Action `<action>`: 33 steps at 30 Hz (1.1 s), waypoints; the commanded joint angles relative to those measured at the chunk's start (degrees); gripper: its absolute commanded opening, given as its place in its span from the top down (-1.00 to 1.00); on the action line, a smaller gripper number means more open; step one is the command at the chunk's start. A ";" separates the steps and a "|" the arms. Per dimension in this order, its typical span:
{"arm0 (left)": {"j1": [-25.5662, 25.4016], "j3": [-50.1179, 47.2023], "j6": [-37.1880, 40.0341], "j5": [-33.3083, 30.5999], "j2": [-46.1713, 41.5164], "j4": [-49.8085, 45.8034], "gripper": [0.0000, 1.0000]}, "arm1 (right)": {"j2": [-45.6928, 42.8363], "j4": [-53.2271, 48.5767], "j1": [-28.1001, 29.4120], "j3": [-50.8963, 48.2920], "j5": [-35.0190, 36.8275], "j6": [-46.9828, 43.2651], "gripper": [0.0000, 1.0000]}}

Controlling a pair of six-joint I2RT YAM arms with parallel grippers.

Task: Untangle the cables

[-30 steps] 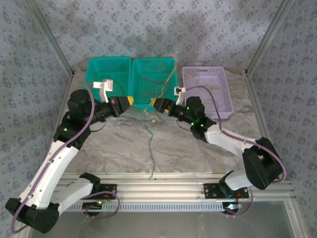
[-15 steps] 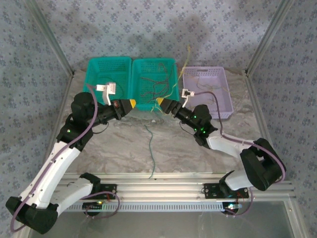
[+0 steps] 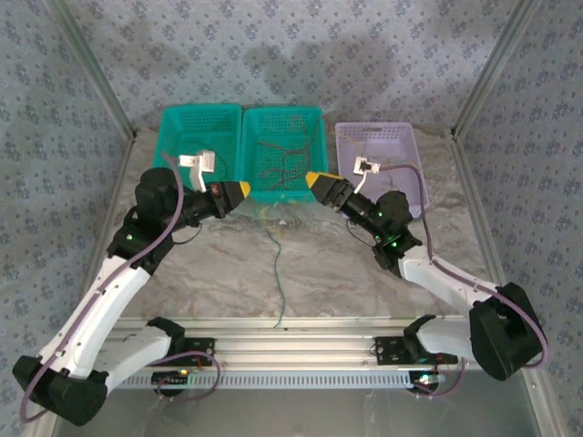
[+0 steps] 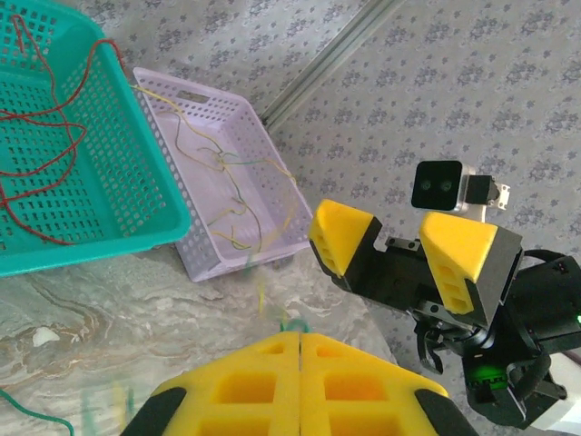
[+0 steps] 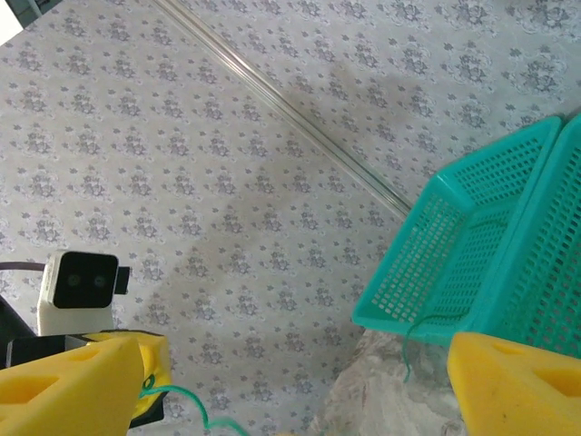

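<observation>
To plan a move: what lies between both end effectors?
In the top external view, the near edge of the middle basket lies between the left end effector, shut on a green cable, and the right end effector.

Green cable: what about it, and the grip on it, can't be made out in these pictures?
1. Green cable, top view: its far end is too thin to follow into the small tangle before the middle teal basket.
2. Left pincer, left wrist view: tips shut, but the green strand there is blurred; pinched or not, unclear.
3. Right wrist view: a green strand runs off the bottom edge between the fingers of the right pincer.
</observation>
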 commanded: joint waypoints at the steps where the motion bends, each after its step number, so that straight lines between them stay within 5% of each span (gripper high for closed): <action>1: -0.34 0.70 0.18 0.20 -0.06 1.11 1.00 | 1.02 0.42 -0.20 0.00 -1.61 -0.41 -0.78; 6: -0.34 0.32 -0.37 -0.11 -0.40 1.71 1.00 | 4.98 4.42 0.29 0.10 -3.32 3.62 -0.78; 21: -0.34 -0.29 0.12 -2.11 -1.20 1.62 1.00 | -3.70 -11.46 2.96 -0.97 0.77 -0.96 -0.80; 33: -0.78 -2.13 -1.64 -1.68 -2.21 4.30 1.00 | 10.00 3.33 4.36 2.64 1.15 8.45 -0.77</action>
